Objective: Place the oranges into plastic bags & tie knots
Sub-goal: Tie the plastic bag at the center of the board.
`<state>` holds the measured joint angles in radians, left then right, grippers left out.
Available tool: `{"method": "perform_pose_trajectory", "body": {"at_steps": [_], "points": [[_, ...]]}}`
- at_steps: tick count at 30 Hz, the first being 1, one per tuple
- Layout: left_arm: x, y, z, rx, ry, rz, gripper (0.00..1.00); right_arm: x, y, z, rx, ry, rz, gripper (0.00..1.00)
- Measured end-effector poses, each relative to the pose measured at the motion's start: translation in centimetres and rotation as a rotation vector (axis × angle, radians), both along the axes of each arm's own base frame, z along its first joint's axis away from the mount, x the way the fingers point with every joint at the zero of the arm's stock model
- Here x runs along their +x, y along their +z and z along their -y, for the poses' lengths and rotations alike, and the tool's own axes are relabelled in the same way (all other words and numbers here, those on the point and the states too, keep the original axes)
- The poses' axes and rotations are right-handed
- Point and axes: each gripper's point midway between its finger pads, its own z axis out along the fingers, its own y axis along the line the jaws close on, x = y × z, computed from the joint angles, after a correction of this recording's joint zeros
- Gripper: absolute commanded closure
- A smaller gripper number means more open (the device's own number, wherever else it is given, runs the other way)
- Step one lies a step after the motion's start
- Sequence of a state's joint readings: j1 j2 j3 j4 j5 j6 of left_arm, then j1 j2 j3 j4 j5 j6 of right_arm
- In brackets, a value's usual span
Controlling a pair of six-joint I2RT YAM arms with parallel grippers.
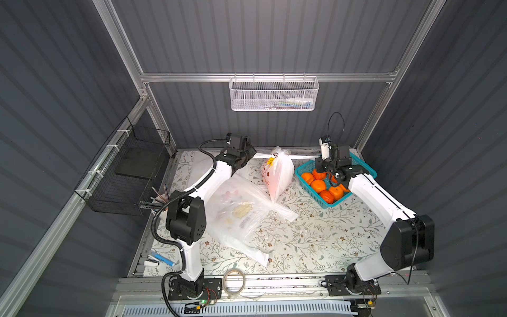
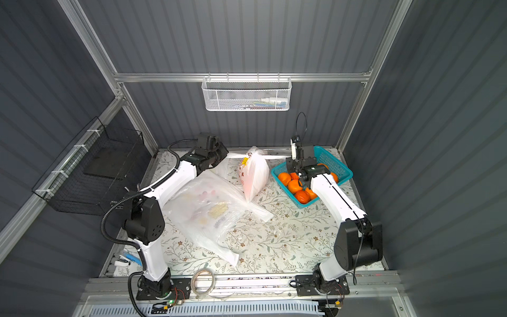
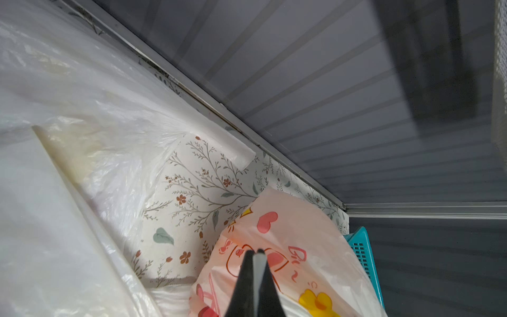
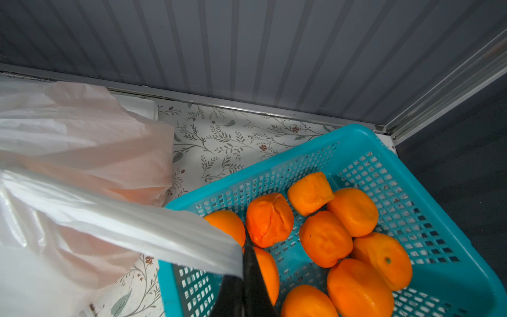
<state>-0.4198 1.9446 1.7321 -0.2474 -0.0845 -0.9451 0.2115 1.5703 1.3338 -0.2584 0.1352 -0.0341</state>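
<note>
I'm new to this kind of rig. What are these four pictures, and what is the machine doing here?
Two white robot arms stand at the table's near edge, each ending in a two-fingered gripper. Two pictures look down from overhead, nearly identical; two come from cameras on the wrists. On the floral tablecloth lie loose flat plastic bags, a teal basket of oranges, and a filled printed bag standing at the back. The left gripper pinches one handle strip of that bag, the right gripper the other, pulled to opposite sides, probably for tying a knot.
</note>
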Motion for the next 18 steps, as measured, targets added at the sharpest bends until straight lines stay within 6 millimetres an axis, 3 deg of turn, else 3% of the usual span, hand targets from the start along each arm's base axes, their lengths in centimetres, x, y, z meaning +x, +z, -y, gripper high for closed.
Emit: {"method": "perform_pose_trajectory", "body": {"at_steps": [5, 8, 10, 12, 15, 18], "points": [[1.4, -0.9, 0.7, 0.003, -0.011, 0.000, 1.00, 2.3, 0.7, 0.5, 0.009, -0.007, 0.017, 1.00], [1.9, -2.1, 0.9, 0.018, -0.016, -0.013, 0.99, 2.9, 0.0, 0.5, 0.007, 0.001, 0.002, 0.98], [2.1, -3.1, 1.0, 0.029, -0.025, -0.022, 0.82, 3.1, -1.0, 0.6, 0.008, 0.004, -0.021, 0.85], [2.6, -3.9, 0.1, 0.070, -0.012, -0.024, 0.58, 3.1, -1.8, 1.8, -0.007, -0.029, -0.037, 0.73], [3.4, -4.4, -3.0, 0.127, 0.025, -0.020, 0.38, 2.2, -2.4, 4.9, -0.017, -0.103, -0.049, 0.49], [2.9, -3.9, -5.9, 0.195, 0.043, 0.001, 0.27, 0.3, -1.6, 6.5, -0.015, -0.140, -0.040, 0.32]]}}
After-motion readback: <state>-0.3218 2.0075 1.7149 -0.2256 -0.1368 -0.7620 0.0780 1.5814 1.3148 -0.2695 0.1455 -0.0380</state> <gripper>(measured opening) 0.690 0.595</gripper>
